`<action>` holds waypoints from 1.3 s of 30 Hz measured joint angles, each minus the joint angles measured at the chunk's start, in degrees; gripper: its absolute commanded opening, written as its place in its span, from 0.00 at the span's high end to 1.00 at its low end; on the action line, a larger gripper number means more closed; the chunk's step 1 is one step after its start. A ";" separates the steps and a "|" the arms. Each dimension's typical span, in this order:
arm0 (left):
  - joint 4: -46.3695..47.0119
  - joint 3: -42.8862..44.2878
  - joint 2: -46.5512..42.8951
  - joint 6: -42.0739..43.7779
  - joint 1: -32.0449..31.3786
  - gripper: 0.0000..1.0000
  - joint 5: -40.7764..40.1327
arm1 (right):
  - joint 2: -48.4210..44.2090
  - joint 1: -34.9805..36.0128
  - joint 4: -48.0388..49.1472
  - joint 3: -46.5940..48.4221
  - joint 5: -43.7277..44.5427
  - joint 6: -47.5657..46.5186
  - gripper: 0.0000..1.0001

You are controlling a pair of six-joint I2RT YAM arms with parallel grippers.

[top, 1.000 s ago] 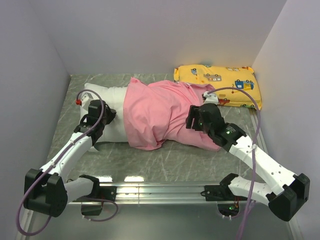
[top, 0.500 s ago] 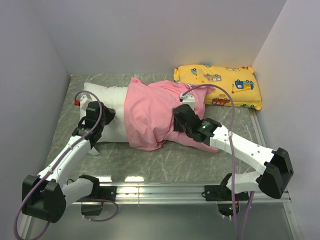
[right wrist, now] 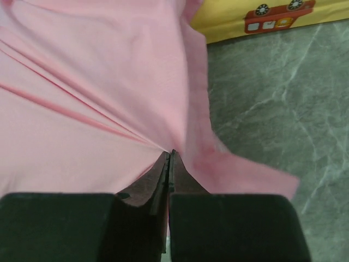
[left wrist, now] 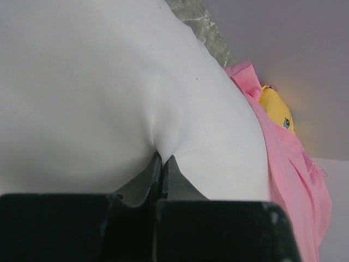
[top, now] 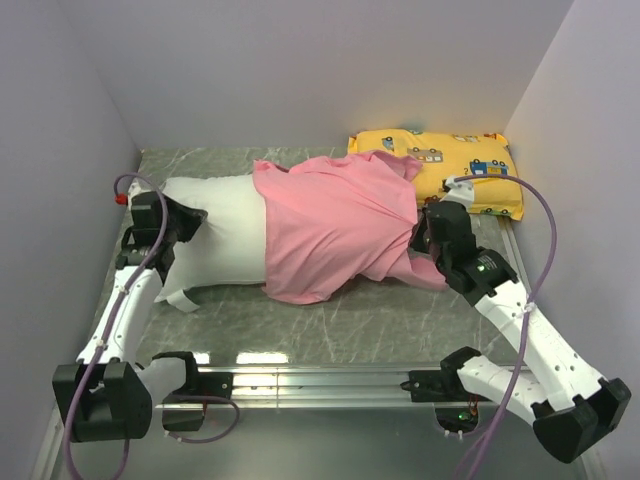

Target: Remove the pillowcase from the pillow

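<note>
Plump, smooth white pillow lies mid-table, left half bare, right half inside the thin, creased pink pillowcase. The left gripper is pinched tight on a dimple at the pillow's left end. The right gripper clamps the pillowcase's near-right edge, pleats fanning from the pinch above the grey marbled table.

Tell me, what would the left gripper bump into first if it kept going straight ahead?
The white pillow: the left gripper has its jaws pinched shut on a fold of it, so it would just push deeper in. The pink pillowcase seems to lie farther along.
</note>
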 measured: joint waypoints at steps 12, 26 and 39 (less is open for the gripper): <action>0.35 1.57 3.26 1.88 5.46 1.00 8.50 | -1.07 2.91 0.15 -2.75 -7.45 -1.73 0.29; 0.87 0.76 2.64 2.69 5.81 1.00 8.76 | 5.62 16.76 1.01 -6.01 -2.16 0.85 0.90; -5.01 10.67 13.38 2.16 14.21 0.99 22.47 | -8.37 0.76 -1.11 -5.11 -8.48 1.97 1.00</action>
